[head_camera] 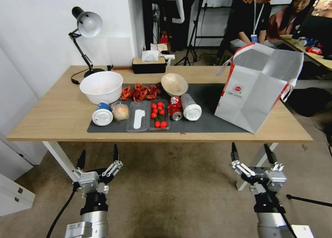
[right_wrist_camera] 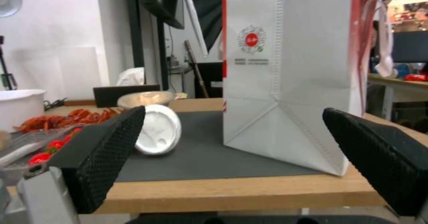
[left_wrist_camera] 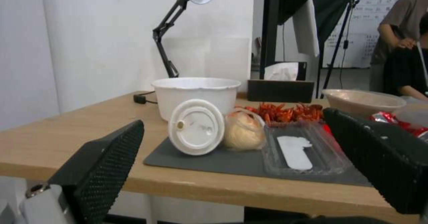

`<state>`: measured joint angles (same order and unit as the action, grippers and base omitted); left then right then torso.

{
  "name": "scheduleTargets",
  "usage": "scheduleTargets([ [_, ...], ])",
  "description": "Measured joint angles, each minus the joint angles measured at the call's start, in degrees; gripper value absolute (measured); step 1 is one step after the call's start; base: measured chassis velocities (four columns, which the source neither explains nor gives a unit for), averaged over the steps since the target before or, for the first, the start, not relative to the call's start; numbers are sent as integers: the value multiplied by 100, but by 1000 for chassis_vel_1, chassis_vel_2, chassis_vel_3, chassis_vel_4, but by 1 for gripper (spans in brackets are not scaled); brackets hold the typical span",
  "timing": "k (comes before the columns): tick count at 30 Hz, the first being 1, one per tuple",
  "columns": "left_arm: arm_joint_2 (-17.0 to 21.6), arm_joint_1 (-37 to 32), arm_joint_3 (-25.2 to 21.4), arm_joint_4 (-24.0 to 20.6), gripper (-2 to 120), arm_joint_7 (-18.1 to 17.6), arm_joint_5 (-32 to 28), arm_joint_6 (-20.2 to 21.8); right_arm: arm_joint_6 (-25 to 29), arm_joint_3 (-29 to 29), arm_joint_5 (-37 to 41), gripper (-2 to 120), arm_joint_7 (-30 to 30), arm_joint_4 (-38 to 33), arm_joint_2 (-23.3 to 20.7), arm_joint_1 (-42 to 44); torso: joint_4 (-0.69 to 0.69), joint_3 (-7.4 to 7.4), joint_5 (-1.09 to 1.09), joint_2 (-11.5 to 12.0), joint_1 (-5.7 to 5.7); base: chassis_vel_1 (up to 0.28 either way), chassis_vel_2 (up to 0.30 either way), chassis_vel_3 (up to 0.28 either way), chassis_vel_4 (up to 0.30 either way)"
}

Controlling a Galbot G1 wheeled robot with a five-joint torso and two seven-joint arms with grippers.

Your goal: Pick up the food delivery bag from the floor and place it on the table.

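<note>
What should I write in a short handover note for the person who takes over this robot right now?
Left gripper: open, holding nothing, low in front of the table's near edge, above the floor.
Right gripper: open, holding nothing, also low in front of the table, below the bag.
Food delivery bag: stands upright on the right end of the table, partly on the dark mat, its top open.
Done: the bag is off the floor and on the table; no gripper touches it.
Left: judging by this, nothing remains of the task.
</note>
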<state>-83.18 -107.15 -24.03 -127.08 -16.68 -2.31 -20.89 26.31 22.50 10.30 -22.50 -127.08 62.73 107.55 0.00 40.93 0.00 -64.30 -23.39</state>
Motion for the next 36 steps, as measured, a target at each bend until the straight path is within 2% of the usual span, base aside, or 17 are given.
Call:
scheduleTargets([
  [9,3,1,14,88,100,51,16,-62,89,-105,-57,100,160,139,50,-78,0,0,0,0,0,0,0,0,0],
  [16,11,7,31,166,100,231,-7,-129,207,-106,-69,100,335,200,28,-112,0,0,0,0,0,0,0,0,0],
  [36,17,1,25,170,100,250,-19,-139,212,-91,-62,100,351,199,15,-120,0,0,0,0,0,0,0,0,0],
])
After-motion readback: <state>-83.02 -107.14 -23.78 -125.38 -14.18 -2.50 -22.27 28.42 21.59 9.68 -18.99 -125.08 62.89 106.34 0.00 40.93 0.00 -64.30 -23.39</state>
